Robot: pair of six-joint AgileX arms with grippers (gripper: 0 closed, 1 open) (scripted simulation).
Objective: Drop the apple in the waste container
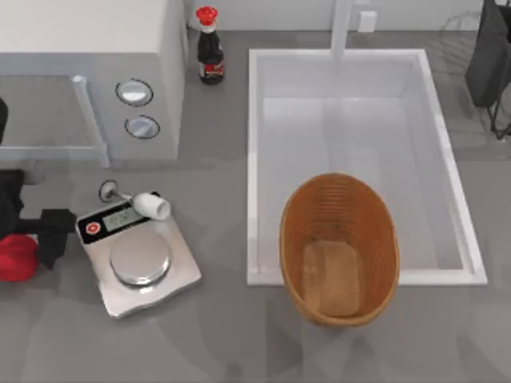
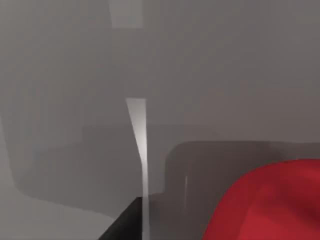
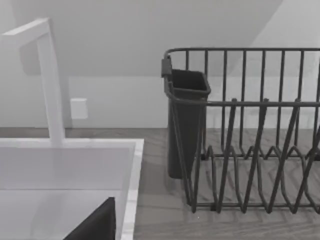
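Note:
The apple is bright red and lies at the table's far left edge, just left of the scale. It also bulges large and close in the left wrist view as the apple. My left gripper is right beside and partly over it, reaching in from the left edge. The waste container, an oval brown wicker-like basket, stands at the front of the sink, overhanging its front rim, and nothing lies in it. My right gripper hangs parked off to the right, in front of the dish rack.
A silver scale with a small white cup on it stands right of the apple. Behind are a microwave and a dark sauce bottle. The white sink has a faucet, with a wire dish rack at its right.

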